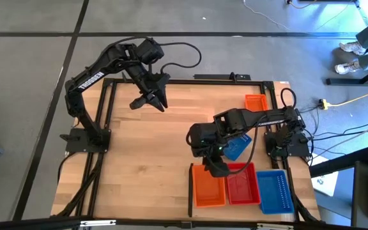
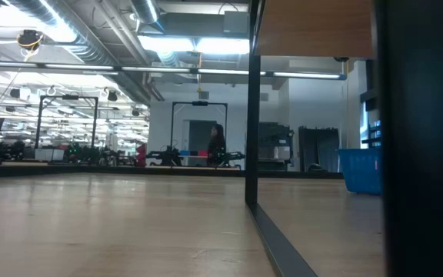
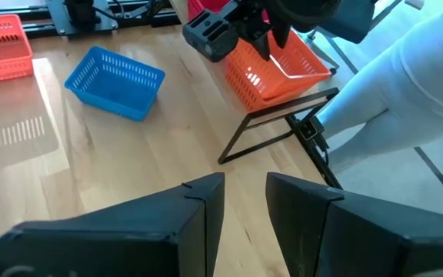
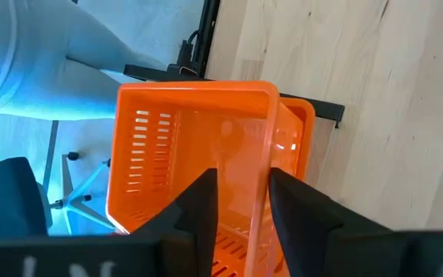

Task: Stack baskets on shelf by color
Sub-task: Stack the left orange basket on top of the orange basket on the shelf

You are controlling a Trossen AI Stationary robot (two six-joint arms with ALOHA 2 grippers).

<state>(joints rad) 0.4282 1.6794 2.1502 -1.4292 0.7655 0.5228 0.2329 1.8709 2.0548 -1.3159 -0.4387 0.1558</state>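
Observation:
At the shelf's [image 1: 165,147] near right edge, an orange basket [image 1: 208,186], a red basket [image 1: 241,184] and a blue basket [image 1: 275,191] stand side by side, just right of the black divider strip [image 1: 190,190]. In the right wrist view the top orange basket [image 4: 191,146] sits tilted in a lower orange one [image 4: 302,115]. My right gripper [image 4: 242,192] hangs open over it, a finger on either side of one long wall [image 4: 272,146]. My left gripper [image 1: 151,102] waits open above the far left of the shelf.
A loose blue basket [image 1: 237,148] lies on the shelf under my right arm, and another orange basket [image 1: 255,102] sits at the far right. Black frame rails border the board. Bare wood stretches across the middle and left. A person stands far off in the room [image 2: 216,142].

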